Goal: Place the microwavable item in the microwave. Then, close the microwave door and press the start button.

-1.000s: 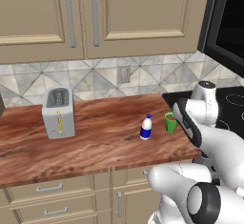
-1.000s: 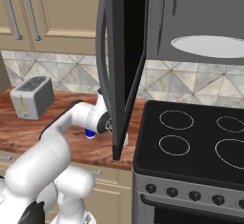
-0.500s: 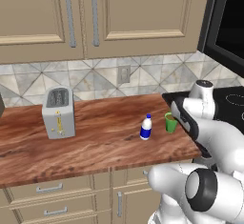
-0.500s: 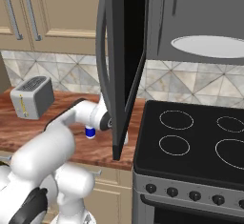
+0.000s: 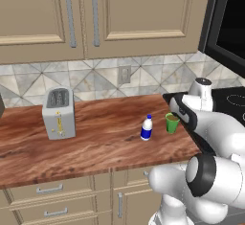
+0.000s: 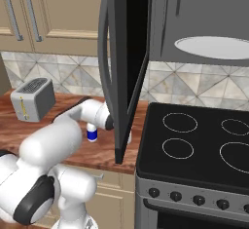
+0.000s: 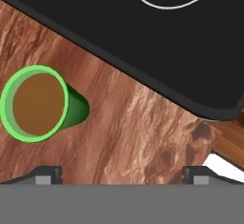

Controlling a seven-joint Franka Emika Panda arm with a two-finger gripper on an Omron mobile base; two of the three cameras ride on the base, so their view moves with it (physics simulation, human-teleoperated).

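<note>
While jaws gape, green cup (image 7: 35, 104) near stove edge (image 7: 143, 77), apart.

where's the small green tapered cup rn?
The small green tapered cup stands upright on the wooden counter, just right of the white bottle with blue label, near the black stovetop's edge.

White arm bent low, pincer (image 7: 122, 173) pointing downward (fingertips spread wide), empty.

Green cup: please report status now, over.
Claw open, empty, above counter. Green cup upright, off to one side. Microwave door open. White bottle beside cup.
</note>
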